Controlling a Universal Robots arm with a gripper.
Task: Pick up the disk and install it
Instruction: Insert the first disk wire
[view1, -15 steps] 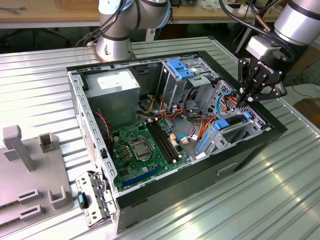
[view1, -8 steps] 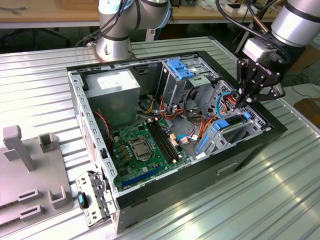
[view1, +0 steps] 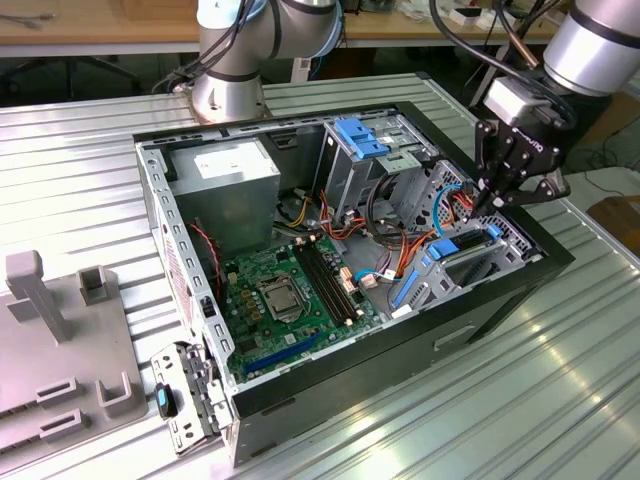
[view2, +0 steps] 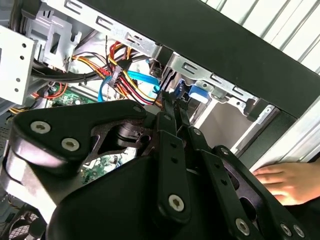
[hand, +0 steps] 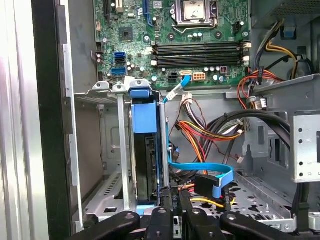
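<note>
While the disk (hand: 149, 162) sat upright in the drive cage (hand: 122, 150) at one corner of the PC case (view1: 400, 370), its dark slab showed btwn the blue rails, w/ the blue end tab uppermost in the first wrist view. It looked mostly home in the slot; whether fully seated, can't tell.

The gripper (hand: 175, 194) was right at the disk's near edge, fingers nearly closed w/ a small gap between the tips. They didn't look clamped on the disk itself, more like resting at or just above its edge. In the exterior view the gripper (view1: 493, 203) pointed down into that same corner of the case, towards the exterior view's right.

Step, as I judge it: pick-up done, install in hand, i.e. final seating of the disk in the cage. Any further push would call for staying in line w/ the cage walls and keeping off the blue data cable (hand: 200, 171) and the orange/yellow power leads just beside the slot.

View differences: the first wrist view gave the disk, the cage and the motherboard (hand: 200, 50) beyond. The second wrist view showed the gripper (view2: 173, 102) from behind, fingertips near a blue tab, plus a person's hand (view2: 285, 182) resting outside the case wall. The exterior view gave the whole case on the ribbed metal table (view1: 90, 130).
</note>
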